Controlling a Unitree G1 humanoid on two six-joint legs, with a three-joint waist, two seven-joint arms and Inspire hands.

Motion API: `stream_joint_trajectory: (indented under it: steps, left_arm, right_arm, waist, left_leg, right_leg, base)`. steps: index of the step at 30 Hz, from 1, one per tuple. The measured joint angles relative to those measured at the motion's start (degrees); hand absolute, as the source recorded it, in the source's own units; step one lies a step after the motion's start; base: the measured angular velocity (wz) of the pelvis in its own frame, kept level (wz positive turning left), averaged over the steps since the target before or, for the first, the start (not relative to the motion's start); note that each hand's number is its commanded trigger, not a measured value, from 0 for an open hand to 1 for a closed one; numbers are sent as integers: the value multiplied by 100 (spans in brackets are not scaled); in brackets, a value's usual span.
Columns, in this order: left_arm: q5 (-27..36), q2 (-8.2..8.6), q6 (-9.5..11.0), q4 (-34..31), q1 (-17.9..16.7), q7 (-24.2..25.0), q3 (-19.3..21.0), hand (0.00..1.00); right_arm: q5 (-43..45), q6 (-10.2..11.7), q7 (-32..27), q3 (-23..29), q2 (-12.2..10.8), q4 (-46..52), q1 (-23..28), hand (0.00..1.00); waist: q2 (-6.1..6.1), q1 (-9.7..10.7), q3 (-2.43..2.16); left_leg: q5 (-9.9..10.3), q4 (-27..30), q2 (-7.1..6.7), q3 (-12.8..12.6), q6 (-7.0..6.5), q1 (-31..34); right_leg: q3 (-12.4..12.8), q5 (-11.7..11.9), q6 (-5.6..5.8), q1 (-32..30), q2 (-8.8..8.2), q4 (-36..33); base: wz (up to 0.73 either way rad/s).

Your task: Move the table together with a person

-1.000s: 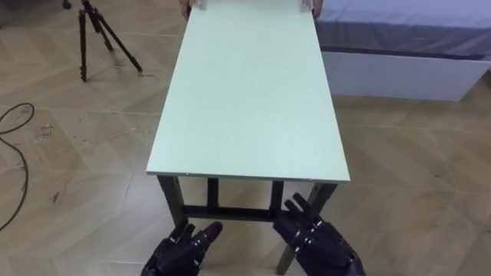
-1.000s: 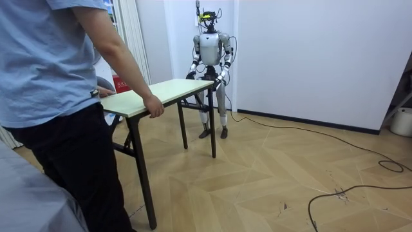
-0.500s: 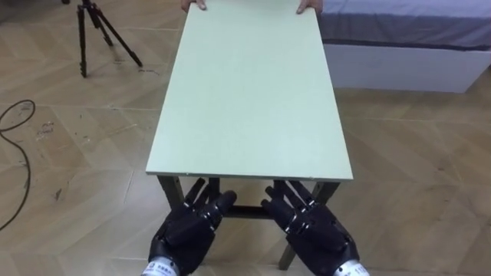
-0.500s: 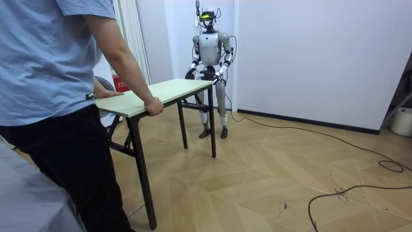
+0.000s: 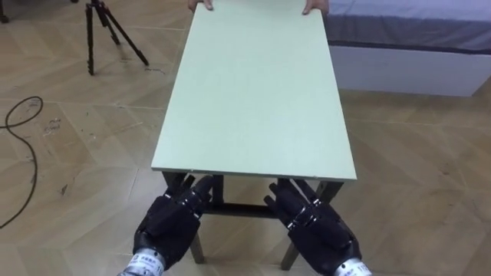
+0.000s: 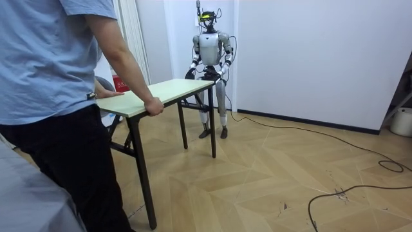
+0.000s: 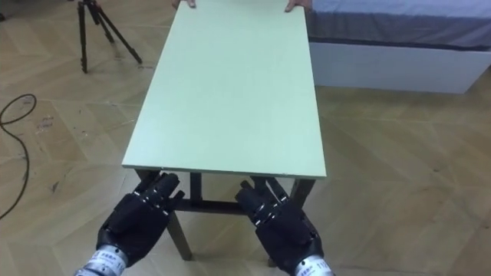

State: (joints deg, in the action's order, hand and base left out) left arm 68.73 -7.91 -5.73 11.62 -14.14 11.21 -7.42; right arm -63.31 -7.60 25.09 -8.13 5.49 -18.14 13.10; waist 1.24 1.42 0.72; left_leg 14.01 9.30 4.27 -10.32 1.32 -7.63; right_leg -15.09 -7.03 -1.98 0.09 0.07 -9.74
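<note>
Above parquet (image 5: 77, 192), left hand's (image 5: 170, 226), right hand's (image 5: 322, 234) fingers (image 5: 295, 203) reach table's (image 5: 253, 92) edge.

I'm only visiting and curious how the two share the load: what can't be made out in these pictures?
- Eye views: whether the left hand and right hand touch the table from below; its near edge covers that.
- Eye views: the person's hands at the far end, cut by the top edge.
- Room view: the robot's hands, too small to read.
- Left eye view: the tripod, its head cut off.
</note>
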Motion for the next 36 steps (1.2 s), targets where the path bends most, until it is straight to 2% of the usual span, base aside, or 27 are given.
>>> stream_joint_trajectory:
  steps: [4, 7, 11, 15, 18, 25, 29, 34, 36]
  left_arm:
    - [384, 4, -60, 1, 34, -105, 36, 0]
    - [388, 3, -113, 28, 61, -203, 68, 0]
    - [385, 52, -284, 95, 245, -326, 201, 0]
    - [512, 76, -347, 153, 318, -454, 244, 0]
    - [604, 83, -363, 153, 319, -594, 245, 0]
    - [550, 106, -362, 154, 320, -604, 242, 0]
    - [556, 228, -359, 195, 338, -605, 241, 0]
    - [369, 286, -344, 520, 552, -605, 232, 0]
    - [182, 294, -342, 550, 596, -607, 232, 0]
  right_arm:
    - [-485, -3, -298, 12, 63, 103, -4, 0]
    - [-667, -5, -418, 25, 74, 100, -1, 0]
    - [-844, -23, -589, 99, 66, 101, -37, 0]
    - [-859, -90, -702, 119, 58, 101, -90, 0]
    - [-859, -125, -781, 167, 44, 101, -157, 0]
    - [-861, -124, -940, 163, 0, 180, -181, 0]
    - [-890, -119, -1031, 141, -67, 205, -181, 0]
    - [-942, -90, -1142, 145, -102, 212, -198, 0]
    - [-942, -64, -1155, 144, -113, 212, -198, 0]
  waist:
    - [7, 5, -3]
    - [16, 6, 4]
    - [34, -1, 8]
    - [86, 25, 4]
    - [136, 40, 3]
    - [160, 41, -16]
    - [159, 54, -24]
    - [146, 36, -16]
    - [118, 30, 3]
  left_leg:
    - [0, 0, 7, -15, 0, -23]
    - [0, -4, 8, -24, 0, -115]
    - [0, -26, 1, -54, 0, -190]
    - [0, -31, 0, -67, 0, -199]
    - [0, -28, -9, -67, 0, -187]
    - [0, 7, -9, -55, 0, -129]
    - [0, 8, -10, -57, -1, -110]
    - [0, 5, -2, -42, -1, -130]
    - [0, 2, -1, -41, -1, -144]
  right_leg:
    - [15, 0, -1, 16, 6, -7]
    - [60, 1, -1, 86, 15, -12]
    - [82, 2, 0, 122, 17, -25]
    - [107, 2, -1, 111, 13, -71]
    - [114, -2, -4, 94, 2, -89]
    - [107, -7, -16, 26, 4, -120]
    - [108, -4, -21, 6, 11, -118]
    - [117, -4, -22, 23, 12, -116]
    - [131, -4, -22, 32, 12, -115]
  base:
    - [-1]
    - [-8]
    - [-6]
    - [0]
    - [0]
    - [0]
    - [0]
    - [0]
    - [0]
